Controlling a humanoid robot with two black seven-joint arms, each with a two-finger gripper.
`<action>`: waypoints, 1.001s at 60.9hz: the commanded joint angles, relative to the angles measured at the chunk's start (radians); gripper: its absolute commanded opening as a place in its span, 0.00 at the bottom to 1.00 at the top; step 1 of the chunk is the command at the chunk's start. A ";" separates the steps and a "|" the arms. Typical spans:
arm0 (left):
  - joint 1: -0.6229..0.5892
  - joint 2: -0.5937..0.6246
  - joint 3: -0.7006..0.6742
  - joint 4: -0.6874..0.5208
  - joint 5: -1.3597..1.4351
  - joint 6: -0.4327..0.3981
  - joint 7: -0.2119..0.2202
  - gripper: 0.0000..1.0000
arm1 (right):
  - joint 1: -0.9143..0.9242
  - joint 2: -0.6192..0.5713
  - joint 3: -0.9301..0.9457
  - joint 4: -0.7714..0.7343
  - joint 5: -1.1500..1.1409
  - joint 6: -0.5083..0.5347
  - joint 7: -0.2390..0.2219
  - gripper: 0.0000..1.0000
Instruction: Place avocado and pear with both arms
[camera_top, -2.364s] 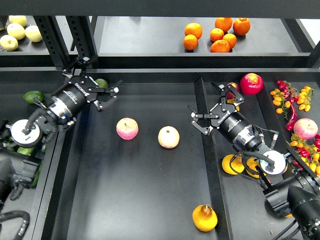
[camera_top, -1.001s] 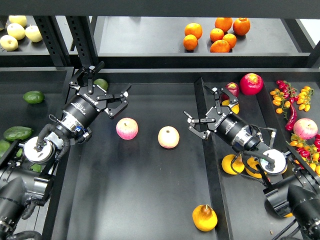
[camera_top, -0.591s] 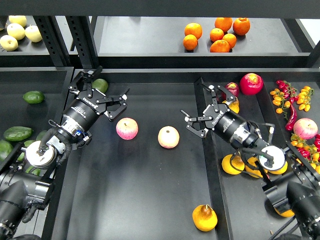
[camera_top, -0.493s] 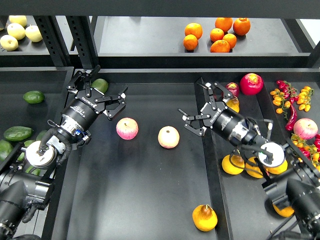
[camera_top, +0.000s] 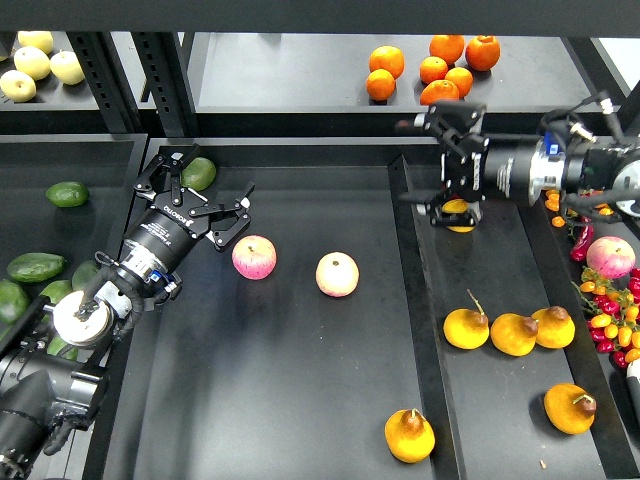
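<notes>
Pear (camera_top: 457, 213): right tray, far end, my right gripper (camera_top: 452, 205) newly swung over it; whether the fingers grip it, I cannot tell.
Avocado (camera_top: 199, 172): tray's far-left corner, left gripper (camera_top: 200, 200) spread wide and empty just beside it, drawn nearer.
Meaning: both pickups look imminent.

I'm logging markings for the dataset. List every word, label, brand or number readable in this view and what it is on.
White lettering on the left gripper body: too small and tilted to read.
Right gripper: no lettering can be made out on it.
No labels, stickers or numbers show on the apples, the pears, the oranges, or the shelf frame.
</notes>
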 joint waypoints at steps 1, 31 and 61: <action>0.002 0.000 0.000 0.002 0.000 0.000 0.000 0.99 | 0.027 -0.018 -0.129 0.011 -0.011 0.000 0.000 0.99; 0.013 0.000 0.000 0.001 0.006 0.000 0.000 0.99 | -0.008 -0.020 -0.259 0.003 -0.158 0.000 0.000 0.99; 0.019 0.000 0.000 0.001 0.011 0.000 0.000 0.99 | -0.036 0.008 -0.370 -0.001 -0.235 0.000 0.000 0.99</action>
